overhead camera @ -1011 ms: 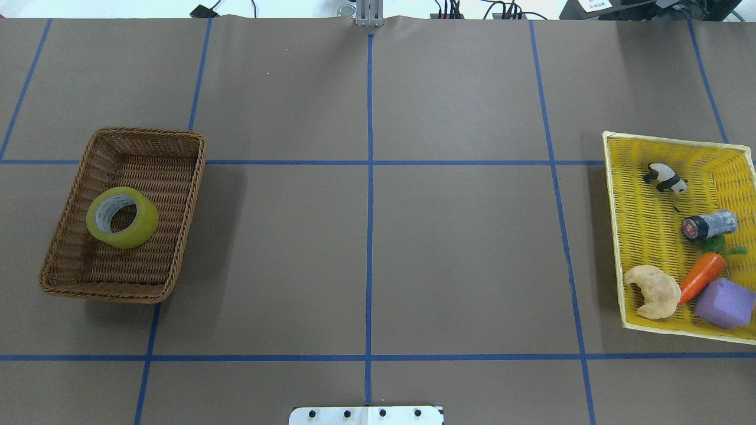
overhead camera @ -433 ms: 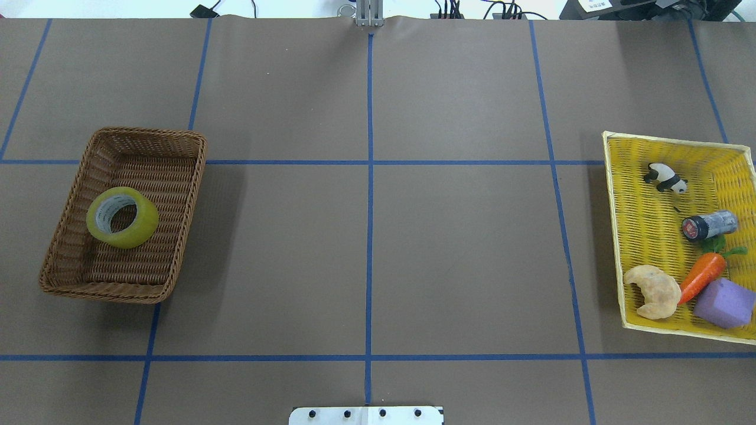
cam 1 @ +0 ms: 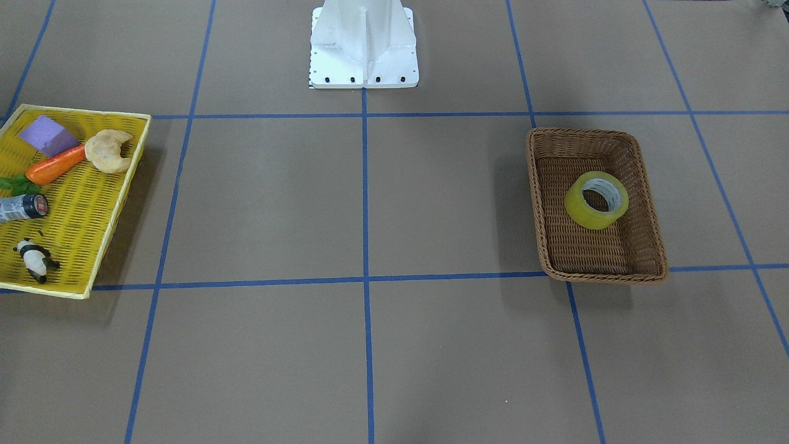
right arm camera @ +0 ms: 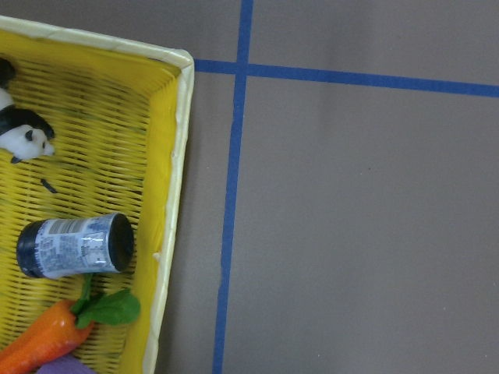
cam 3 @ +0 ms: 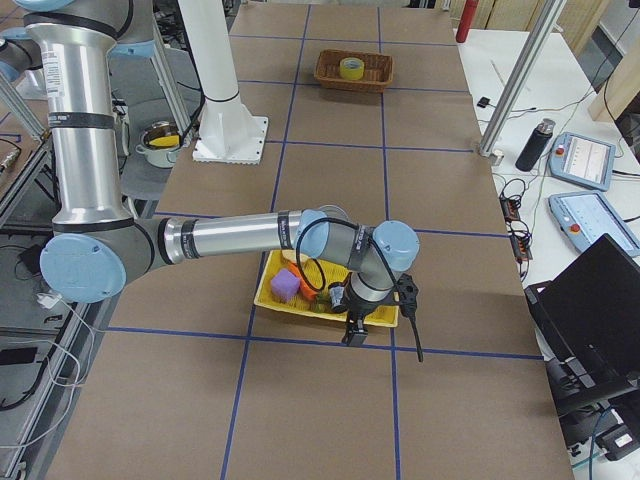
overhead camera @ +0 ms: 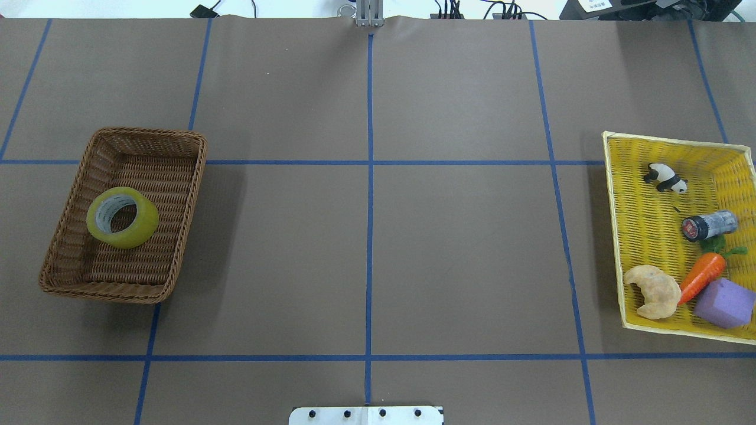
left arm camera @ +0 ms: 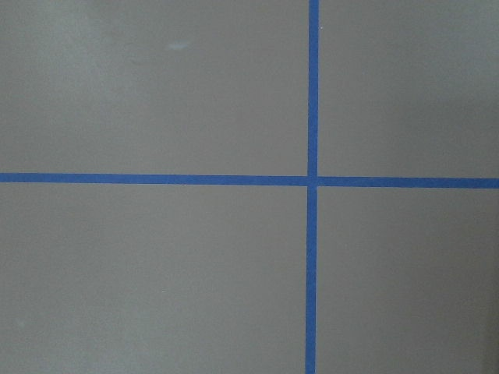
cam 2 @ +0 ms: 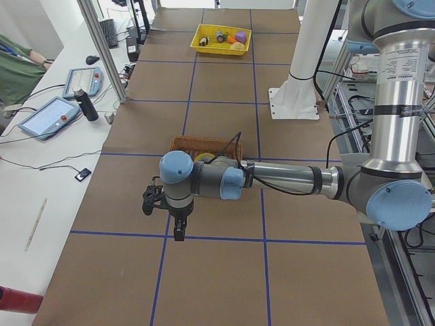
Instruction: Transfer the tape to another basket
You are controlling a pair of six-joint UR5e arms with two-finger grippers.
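Note:
The tape (overhead camera: pixel 122 217), a yellow roll with a pale core, lies in the brown wicker basket (overhead camera: pixel 147 131) on the table's left half. Both also show in the front view, the tape (cam 1: pixel 596 200) inside the basket (cam 1: pixel 582 131). My left gripper (cam 2: pixel 163 221) shows only in the exterior left view, hanging above the table on the near side of the basket (cam 2: pixel 187 142). My right gripper (cam 3: pixel 382 335) shows only in the exterior right view, above the near edge of the yellow tray (cam 3: pixel 262 295). I cannot tell whether either gripper is open or shut.
The yellow mesh tray (overhead camera: pixel 644 236) at the right holds a panda figure (overhead camera: pixel 665 177), a dark canister (overhead camera: pixel 709 225), a carrot (overhead camera: pixel 701 275), a croissant (overhead camera: pixel 652 291) and a purple block (overhead camera: pixel 724 303). The robot's white base (cam 1: pixel 363 43) stands at the table's edge.

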